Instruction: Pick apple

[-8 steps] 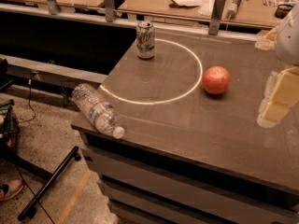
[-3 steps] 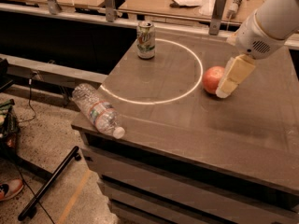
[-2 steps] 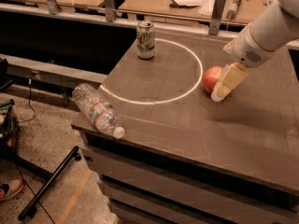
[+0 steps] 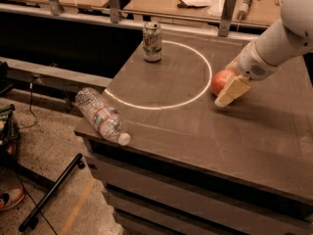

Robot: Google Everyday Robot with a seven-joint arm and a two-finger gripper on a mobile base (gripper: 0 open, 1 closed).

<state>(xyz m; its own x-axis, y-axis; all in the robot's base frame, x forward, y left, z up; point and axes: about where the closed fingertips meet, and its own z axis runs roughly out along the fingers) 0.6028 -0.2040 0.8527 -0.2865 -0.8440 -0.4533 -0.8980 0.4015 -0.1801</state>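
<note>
1. Just outside the white ring's right side, the apple (image 4: 220, 80) rests.
2. The gripper (image 4: 229, 89) sits tight against it, apple just camera-left; the jaws are still spread, not yet clamped.

We take this for a robotics lab or test workshop. A dark counter (image 4: 195, 131) has a white ring (image 4: 161, 106) marked toward its far edge. Wooden workbenches (image 4: 161, 4) with metal posts (image 4: 114, 1) lie beyond that edge. Below the left edge are speckled concrete floor (image 4: 49, 146), loose cables (image 4: 30, 106) and a black stand leg (image 4: 54, 192). The gripper (image 4: 227, 87) is at the apple (image 4: 221, 80), just right of the ring.
</note>
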